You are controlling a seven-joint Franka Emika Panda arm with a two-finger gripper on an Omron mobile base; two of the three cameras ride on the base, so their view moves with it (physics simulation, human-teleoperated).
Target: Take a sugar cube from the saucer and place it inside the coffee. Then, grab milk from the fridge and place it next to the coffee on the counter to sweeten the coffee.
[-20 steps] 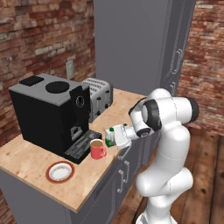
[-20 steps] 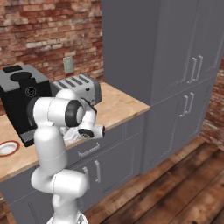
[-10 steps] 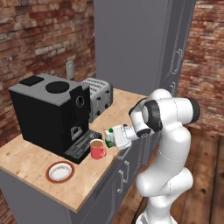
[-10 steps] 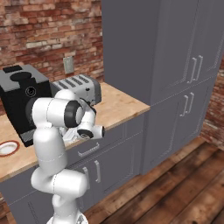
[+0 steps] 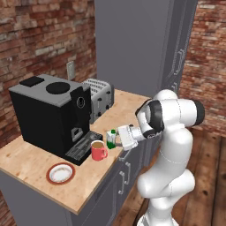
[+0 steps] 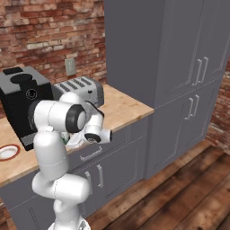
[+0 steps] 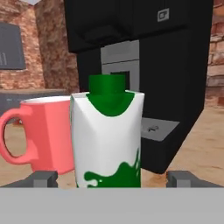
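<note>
Gripper [image 7: 112, 178] spread wide, tips either side of the milk [image 7: 107, 135] w/ clear gaps, not pinching; carton upright on the counter [image 5: 37, 161] near its front edge. Coffee [image 5: 98, 150] just beside the milk, handle toward the edge, coffee machine [image 5: 50, 117] tight behind both. Saucer [image 5: 61, 172] sits apart from the mug toward the camera; open wood runs past the toaster [image 5: 100, 97] to the counter's far end.

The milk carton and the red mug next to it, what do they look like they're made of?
The milk carton looks like coated paperboard: flat white faces, folded edges, printed green splashes, and what seems a plastic green cap. The red mug looks like glazed ceramic, judging by its thick wall and smooth, even colour; painted plastic can't be ruled out in this render.
</note>
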